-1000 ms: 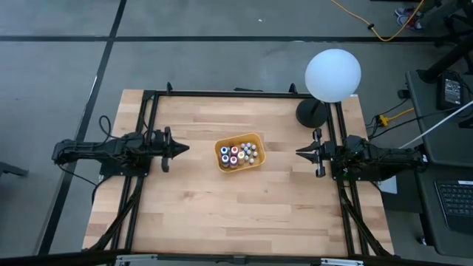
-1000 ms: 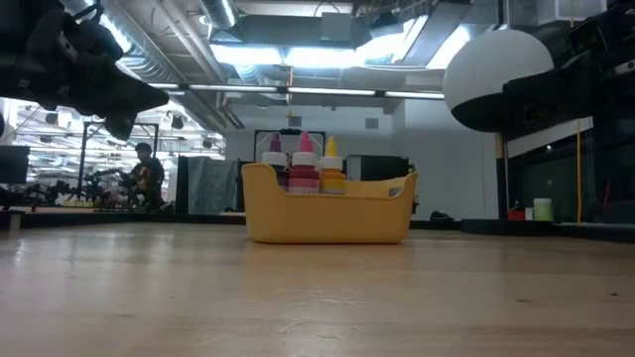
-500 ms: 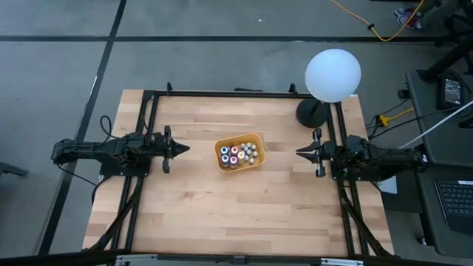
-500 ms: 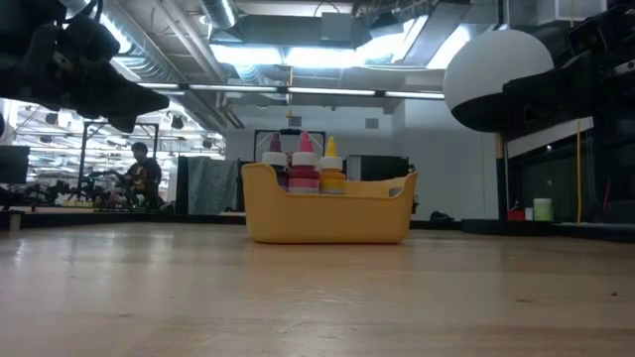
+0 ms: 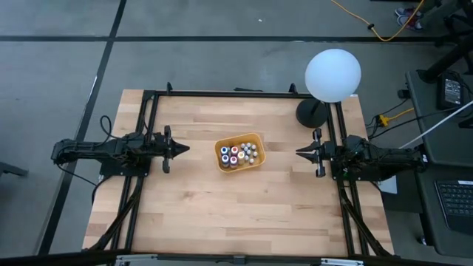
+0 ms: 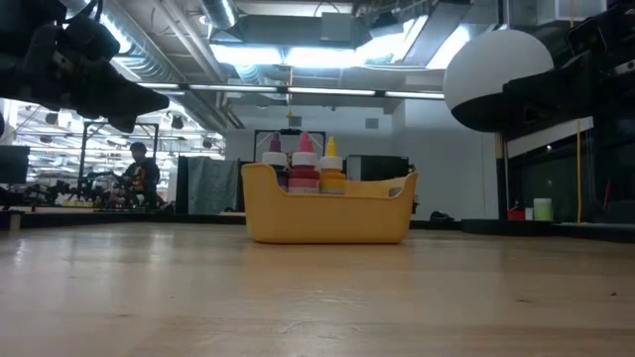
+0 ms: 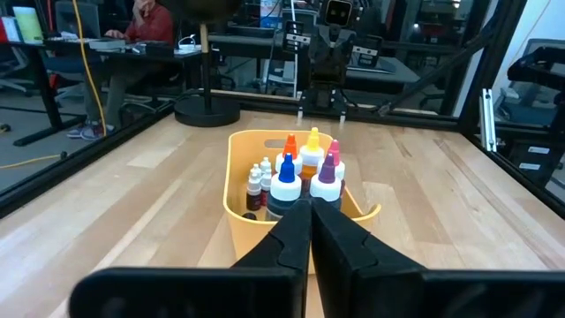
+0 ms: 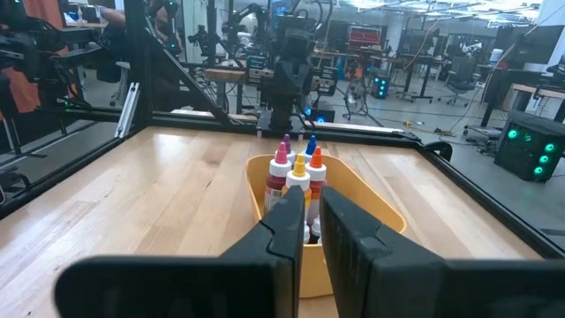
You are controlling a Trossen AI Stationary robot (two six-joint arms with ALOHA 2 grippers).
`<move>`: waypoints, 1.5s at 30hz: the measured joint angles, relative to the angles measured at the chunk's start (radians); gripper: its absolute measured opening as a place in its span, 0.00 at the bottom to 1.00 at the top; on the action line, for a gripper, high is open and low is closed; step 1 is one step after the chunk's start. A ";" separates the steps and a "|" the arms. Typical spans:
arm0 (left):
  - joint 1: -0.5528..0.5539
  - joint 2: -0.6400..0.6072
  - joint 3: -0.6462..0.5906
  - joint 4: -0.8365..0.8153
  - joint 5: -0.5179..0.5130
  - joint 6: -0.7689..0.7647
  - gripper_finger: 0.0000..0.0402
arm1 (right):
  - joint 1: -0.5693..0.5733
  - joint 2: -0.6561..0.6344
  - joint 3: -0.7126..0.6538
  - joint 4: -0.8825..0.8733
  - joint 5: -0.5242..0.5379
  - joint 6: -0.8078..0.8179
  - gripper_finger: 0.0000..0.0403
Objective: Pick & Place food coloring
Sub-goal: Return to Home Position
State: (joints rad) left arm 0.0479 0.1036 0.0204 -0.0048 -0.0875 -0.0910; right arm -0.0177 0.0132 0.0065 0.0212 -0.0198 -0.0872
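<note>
Several tiny food coloring bottles (image 5: 238,154) with white, blue, orange and red caps stand upright in an orange-yellow tray (image 5: 258,138) at the table's middle. The low view shows their tips (image 6: 305,159) above the tray wall (image 6: 327,216). My left gripper (image 5: 186,148) hovers left of the tray, shut and pointing at it. In its wrist view the gripper (image 7: 311,210) has the bottles (image 7: 300,172) ahead of it. My right gripper (image 5: 298,153) hovers right of the tray, fingers together but for a thin slit (image 8: 312,208), facing the bottles (image 8: 298,172).
A big white globe lamp (image 5: 332,74) stands on a dark base (image 5: 310,112) at the table's far right corner, beside the right arm. Black frame rails (image 5: 148,118) run along the left, right and far edges. Bare wood (image 5: 236,214) lies near of the tray.
</note>
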 joint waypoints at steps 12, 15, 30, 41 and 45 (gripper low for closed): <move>0.000 0.000 0.000 0.000 0.000 0.000 0.03 | 0.000 0.000 0.000 0.000 0.000 0.000 0.11; 0.000 0.000 0.000 0.000 0.000 0.000 0.02 | 0.000 0.000 0.000 0.000 0.000 0.000 0.11; 0.000 0.000 0.000 0.000 0.000 0.000 0.02 | 0.000 0.000 0.000 0.000 0.000 0.000 0.11; 0.000 0.000 0.000 0.000 0.000 0.000 0.02 | 0.000 0.000 0.000 0.000 0.000 0.000 0.11; 0.000 0.000 0.000 0.000 0.000 0.000 0.03 | 0.000 0.000 0.000 0.000 0.000 0.000 0.11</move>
State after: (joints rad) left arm 0.0479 0.1036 0.0204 -0.0048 -0.0879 -0.0910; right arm -0.0177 0.0132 0.0063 0.0208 -0.0200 -0.0875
